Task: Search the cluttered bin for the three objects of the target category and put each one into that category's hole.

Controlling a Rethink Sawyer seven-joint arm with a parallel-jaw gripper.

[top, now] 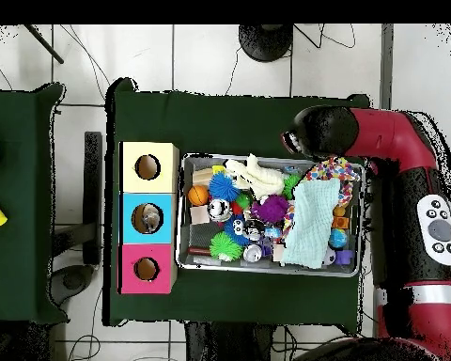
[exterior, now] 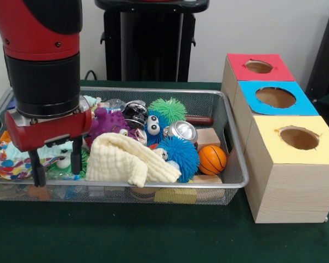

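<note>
The wide, shallow silver wire-mesh bin (exterior: 233, 137) sits on the green-clothed counter (exterior: 153, 235), heaped with toys. The red and black arm's hand (exterior: 57, 164) hangs over the bin's left end in the front view, its two dark fingers (exterior: 76, 156) spread apart and holding nothing, their tips down at the bin's near rim, clear of a multicoloured patterned cloth (exterior: 11, 161). Just beside them lies a crumpled cream knitted cloth (exterior: 129, 159), draped over whatever is beneath. Behind it crowd a purple monster toy (exterior: 107, 121), a blue fuzzy spiky ball (exterior: 181, 153), a green spiky ball (exterior: 169, 108), a shiny silver can (exterior: 183, 131) and a small orange basketball (exterior: 212, 159). One wrinkled clear plastic bottle (exterior: 112, 104) glints near the back rim. Beside the bin stand three wooden boxes with holes: red-topped (exterior: 257, 67), blue-topped (exterior: 275, 97) and yellow-topped (exterior: 299, 138).
</note>
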